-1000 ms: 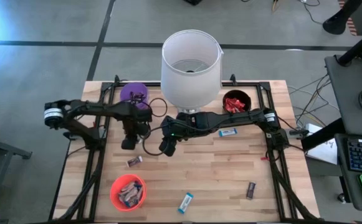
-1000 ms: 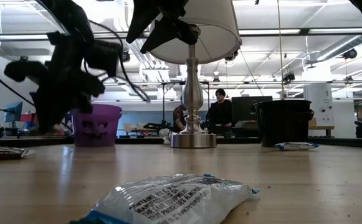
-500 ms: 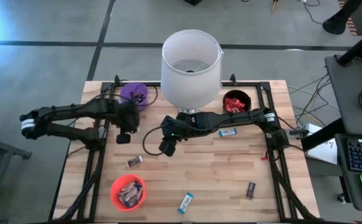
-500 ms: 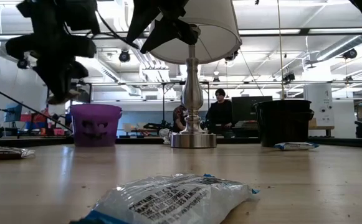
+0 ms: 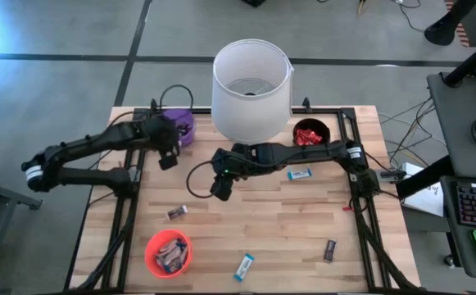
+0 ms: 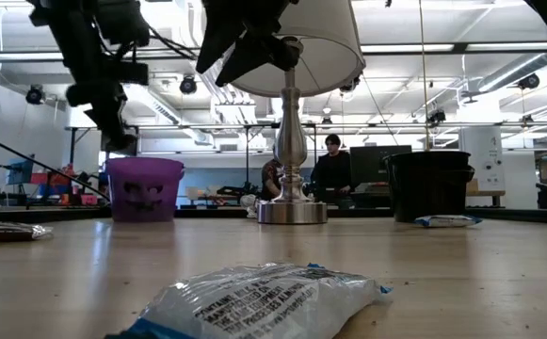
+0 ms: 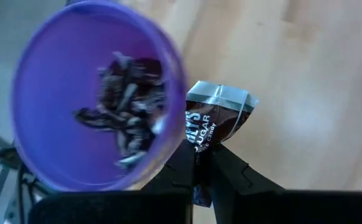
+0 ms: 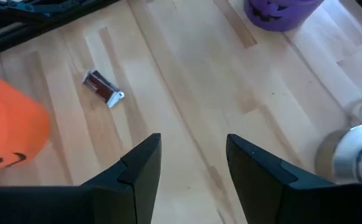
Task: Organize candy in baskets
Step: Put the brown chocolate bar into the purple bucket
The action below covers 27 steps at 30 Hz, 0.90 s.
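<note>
Candy is in the air: the left end effector (image 7: 200, 177) is clenched on a dark brown mini bar (image 7: 215, 118), holding it just beside the rim of the purple basket (image 5: 177, 125), which sits at about ten o'clock on the desk (image 5: 278, 221) and already holds a heap of dark wrappers. From above, the left arm reaches in from nine o'clock, its end effector (image 5: 167, 159) hanging at the basket's near side; the low view shows it raised above the purple basket (image 6: 145, 188). Over at the centre, the right end effector (image 5: 221, 189) hovers with fingers partly open and nothing between them, just in front of the lamp's metal base (image 6: 292, 211), under the big white lampshade (image 5: 251, 88). Its wrist camera looks down on bare wood, with a loose brown bar (image 8: 103, 88) lying near the orange basket (image 8: 9, 124). That orange basket (image 5: 168, 252) stands at seven o'clock with several bars inside. The black basket (image 5: 310, 134), at one o'clock, holds red bars. Still loose on the desk: a blue-and-white bar (image 5: 300, 174) at two o'clock near the right arm, another blue-and-white bar (image 5: 244, 266) at six o'clock, and a dark bar (image 5: 329, 250) at four o'clock. Beyond the desk, a person (image 6: 332, 172) stands in the room.
</note>
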### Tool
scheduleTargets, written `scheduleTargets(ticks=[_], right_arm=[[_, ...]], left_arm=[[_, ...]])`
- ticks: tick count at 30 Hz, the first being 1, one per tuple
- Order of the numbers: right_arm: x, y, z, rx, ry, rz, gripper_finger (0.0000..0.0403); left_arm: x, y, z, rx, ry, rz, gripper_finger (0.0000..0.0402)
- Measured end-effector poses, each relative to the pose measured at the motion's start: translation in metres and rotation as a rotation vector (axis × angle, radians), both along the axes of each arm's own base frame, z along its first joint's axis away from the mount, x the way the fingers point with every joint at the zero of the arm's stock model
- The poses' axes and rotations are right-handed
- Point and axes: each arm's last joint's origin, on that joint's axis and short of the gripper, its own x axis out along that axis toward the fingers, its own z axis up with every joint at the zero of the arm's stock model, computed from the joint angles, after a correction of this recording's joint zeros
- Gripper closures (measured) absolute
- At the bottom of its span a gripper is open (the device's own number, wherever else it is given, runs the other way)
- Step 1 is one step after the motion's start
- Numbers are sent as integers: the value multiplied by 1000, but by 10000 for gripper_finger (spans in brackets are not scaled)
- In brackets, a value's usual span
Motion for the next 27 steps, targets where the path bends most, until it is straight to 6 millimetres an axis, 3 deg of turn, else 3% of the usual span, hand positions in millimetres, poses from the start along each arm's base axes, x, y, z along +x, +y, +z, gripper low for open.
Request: scheduleTargets(ticks=[8,15,18,27], right_arm=[[-2,-11,-2,-41,37,27,232],[-4,-20,-3,-84,75,64,232],[-5,-23,-5,-99,99,79,232],[-8,-24,-7,-125,137,113,232]], left_arm=[[-6,34,4,-3,-28,144,400],[5,63,41,63,-113,209,400],[11,71,48,52,-98,217,400],[18,77,38,-34,14,216,370]])
